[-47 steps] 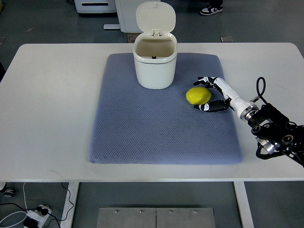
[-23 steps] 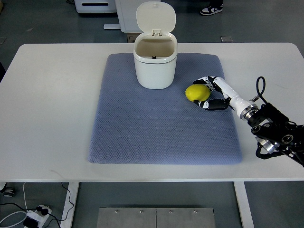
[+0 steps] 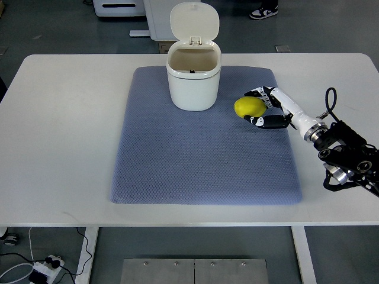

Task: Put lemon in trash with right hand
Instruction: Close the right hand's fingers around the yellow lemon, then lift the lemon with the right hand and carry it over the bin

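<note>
Yellow lemon sits clamped in the right robot hand, fingers curled around it from both sides, over the blue mat on the white counter, just right of the trash bin. Bin lid is flipped up and the mouth is clear. To do this well I'd keep the grasp firm, lift above the rim before traversing left, centre over the opening, then release.
</note>
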Robot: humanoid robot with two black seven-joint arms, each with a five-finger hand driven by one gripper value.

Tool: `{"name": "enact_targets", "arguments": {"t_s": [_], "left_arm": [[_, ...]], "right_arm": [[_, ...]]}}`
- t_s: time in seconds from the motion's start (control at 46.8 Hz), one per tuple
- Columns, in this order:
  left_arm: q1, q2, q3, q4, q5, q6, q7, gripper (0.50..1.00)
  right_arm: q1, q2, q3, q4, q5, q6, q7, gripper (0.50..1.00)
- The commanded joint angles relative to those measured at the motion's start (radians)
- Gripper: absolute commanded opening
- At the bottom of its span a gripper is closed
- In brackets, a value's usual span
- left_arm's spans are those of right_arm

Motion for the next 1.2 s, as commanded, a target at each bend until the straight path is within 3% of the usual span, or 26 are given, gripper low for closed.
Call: {"name": "enact_targets", "arguments": {"t_s": [0.0,0.278,0.599,0.834,1.176], "left_arm": [[0.0,0.0,0.0,0.0,0.0,0.0,0.0,1.0],[0.0,0.0,0.0,0.0,0.0,0.0,0.0,1.0],[0.0,0.0,0.0,0.0,0.0,0.0,0.0,1.0],[0.0,0.0,0.0,0.0,0.0,0.0,0.0,1.0],[0.0,0.0,0.0,0.0,0.0,0.0,0.0,1.0]], "right_arm": [[0.003,-0.025,0.003,0.006,0.002,0.001,0.0,0.5],[0.067,-0.152,0.006,0.058,0.031,0.016,0.0,0.5],[0.182,-0.298,0.004,0.227,0.113,0.049,-0.014,0.5],[0.231,-0.284,0.0,0.247,0.14,0.047,-0.051,0.5],[0.297,-0.141,-0.004,0.238,0.143,0.043,-0.108,0.5]]}}
